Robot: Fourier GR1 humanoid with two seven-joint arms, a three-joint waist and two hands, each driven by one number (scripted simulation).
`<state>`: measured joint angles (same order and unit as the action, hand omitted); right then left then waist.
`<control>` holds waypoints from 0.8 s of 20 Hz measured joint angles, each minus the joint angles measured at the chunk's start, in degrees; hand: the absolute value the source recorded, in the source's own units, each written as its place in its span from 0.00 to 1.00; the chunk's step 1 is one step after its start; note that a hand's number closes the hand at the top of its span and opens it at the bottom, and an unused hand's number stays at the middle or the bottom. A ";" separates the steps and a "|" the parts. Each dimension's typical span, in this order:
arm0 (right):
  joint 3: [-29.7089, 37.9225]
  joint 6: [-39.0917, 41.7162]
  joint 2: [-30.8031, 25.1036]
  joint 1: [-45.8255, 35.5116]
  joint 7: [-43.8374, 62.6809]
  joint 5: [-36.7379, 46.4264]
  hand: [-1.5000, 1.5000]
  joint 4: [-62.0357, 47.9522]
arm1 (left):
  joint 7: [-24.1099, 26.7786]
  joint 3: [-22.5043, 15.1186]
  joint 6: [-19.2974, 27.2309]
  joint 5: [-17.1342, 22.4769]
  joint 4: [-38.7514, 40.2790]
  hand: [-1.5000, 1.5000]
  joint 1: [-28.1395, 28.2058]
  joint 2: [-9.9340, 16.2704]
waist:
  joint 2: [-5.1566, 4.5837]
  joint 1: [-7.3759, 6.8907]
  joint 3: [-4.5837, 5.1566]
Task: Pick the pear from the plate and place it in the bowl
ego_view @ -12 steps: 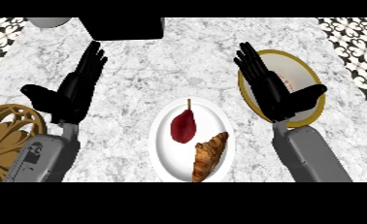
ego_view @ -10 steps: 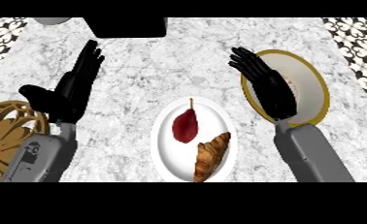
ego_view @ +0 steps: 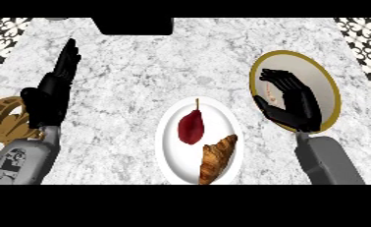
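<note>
Scanning left to right, counts included:
basket (ego_view: 13, 118): one, golden wire, at the left edge, mostly hidden behind the left forearm.
left hand (ego_view: 49, 96): one, black, on a grey forearm that comes in from the lower left corner. Fingers straight and released, pointing up and away over the bare counter, grasping nothing. Well apart from the plate.
counter (ego_view: 145, 69): one, white-grey marble, fills the view. One dark block (ego_view: 132, 25) sits at its far edge, left of centre.
corners: two black-and-white patterned patches, one at the top left, one at the top right.
plate (ego_view: 168, 147): one, white, round, at lower centre between the two forearms. Carries two food items.
pear (ego_view: 191, 126): one, dark red, lying on the upper half of the plate, thin stem pointing away from the robot. Nothing touches it; both hands are clear of it.
croissant (ego_view: 217, 156): one, brown, on the lower right part of the plate, just beside the pear's lower end. Cannot tell whether the two touch.
bowl (ego_view: 325, 81): one, pale inside with a gold rim, right of the plate and apart from it. Small red markings seen inside it.
right hand (ego_view: 293, 103): one, black, over the bowl's left half, covering part of the rim. Fingers bent forward in a relaxed curl, grasping nothing.
</note>
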<state>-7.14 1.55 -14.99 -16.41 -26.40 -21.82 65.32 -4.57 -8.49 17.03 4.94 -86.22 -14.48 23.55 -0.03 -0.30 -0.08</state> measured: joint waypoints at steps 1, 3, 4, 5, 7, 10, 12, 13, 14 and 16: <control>-0.20 1.15 0.09 0.49 -2.71 0.74 0.00 -0.42 | 0.05 0.33 -0.07 -0.21 -0.08 0.50 0.50 0.25 | -0.02 -0.03 -0.01; -1.30 2.88 -1.27 1.45 -6.96 3.53 0.00 -0.41 | -0.05 0.66 -0.09 -0.58 -0.56 0.50 1.18 0.49 | 0.00 -0.01 0.01; -1.79 3.33 -2.24 1.78 -8.43 5.04 0.00 -0.21 | -0.56 0.50 0.06 -0.94 -1.21 0.50 1.47 0.47 | 0.04 0.00 0.02; -2.31 3.45 -3.26 1.92 -8.92 6.52 0.00 0.33 | -0.89 0.39 0.29 -1.39 -1.15 0.50 1.25 0.22 | 0.06 0.12 0.03; -3.49 3.63 -5.58 2.19 -8.63 9.45 0.00 1.53 | -1.59 0.50 0.31 -1.88 -1.40 0.50 1.24 0.28 | 0.10 0.24 0.06; -5.98 3.31 -8.79 0.57 -2.76 13.29 0.00 5.79 | -1.84 0.98 0.40 -2.22 -1.62 0.50 1.86 0.42 | 0.23 0.35 0.13; -7.95 3.10 -10.59 -0.90 2.04 16.14 0.00 8.28 | -2.37 0.64 0.71 -2.80 -1.90 0.50 1.55 -0.01 | 0.29 0.43 0.17; -8.96 2.84 -11.43 -1.51 4.44 17.75 0.00 9.47 | -2.91 0.59 0.69 -2.81 -2.40 0.50 1.45 -0.08 | 0.33 0.41 0.18; -9.78 3.15 -12.33 -2.57 7.11 18.92 0.00 10.50 | -2.23 0.23 0.82 -3.10 -2.31 0.50 2.30 -0.54 | 0.33 0.33 0.19; -12.12 3.36 -13.17 -4.32 12.31 21.87 0.00 12.13 | -1.65 0.73 0.26 -2.85 -2.02 0.50 2.56 -0.36 | 0.31 0.22 0.22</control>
<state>-19.26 4.91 -28.16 -20.73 -14.09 0.05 77.44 -6.22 -7.77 17.29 2.09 -88.24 -11.93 23.19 0.28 -0.08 0.14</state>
